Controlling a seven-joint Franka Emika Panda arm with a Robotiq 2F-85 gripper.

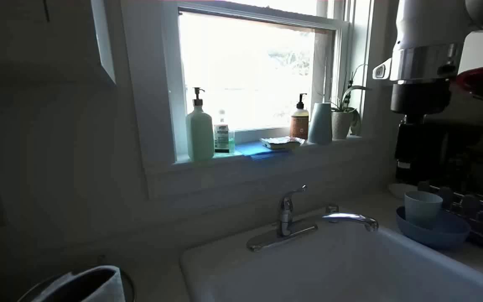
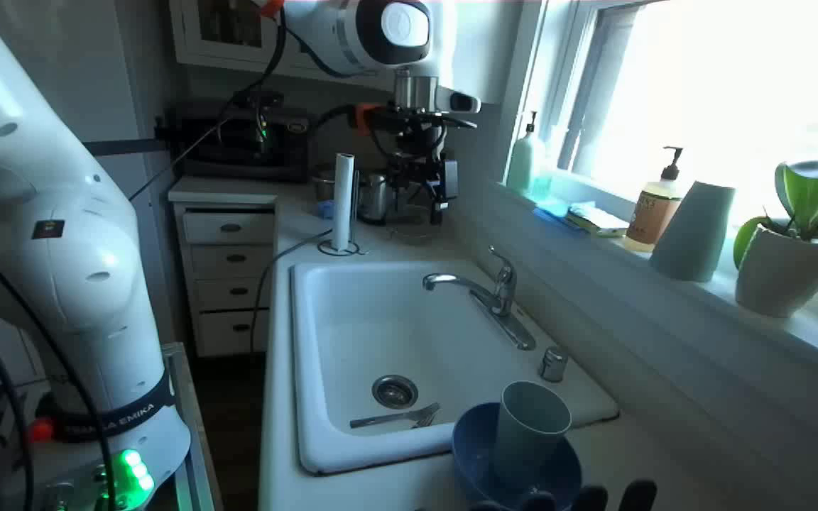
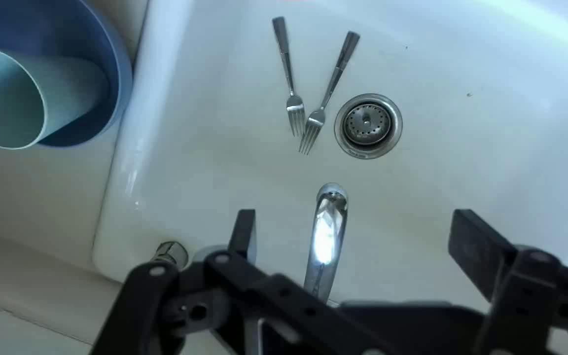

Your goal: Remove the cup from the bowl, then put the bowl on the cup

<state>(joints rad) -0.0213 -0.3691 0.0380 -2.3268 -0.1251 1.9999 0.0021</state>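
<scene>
The pale cup (image 1: pixel 422 209) stands mouth up inside the light-blue bowl (image 1: pixel 447 237), and both rest on the counter beside the sink. An exterior view also shows the cup (image 2: pixel 531 433) in the bowl (image 2: pixel 471 451) from above. In the wrist view the cup (image 3: pixel 69 88) and bowl (image 3: pixel 122 74) are at the upper left, cut off by the frame edge. My gripper (image 3: pixel 355 236) is open and empty, high above the sink and faucet, apart from both cup and bowl. It also shows in both exterior views (image 1: pixel 409 167) (image 2: pixel 439 206).
The faucet (image 2: pixel 476 287) rises at the sink's wall side. Two forks (image 3: pixel 326 93) lie in the sink (image 2: pixel 338 284) near the drain (image 3: pixel 368 125). The sill holds a soap bottle (image 1: pixel 200 134), an orange-labelled bottle (image 1: pixel 299 121), an upturned pale vessel (image 1: pixel 320 123) and a potted plant (image 2: pixel 785 270). A dark rack (image 1: pixel 472 205) flanks the bowl.
</scene>
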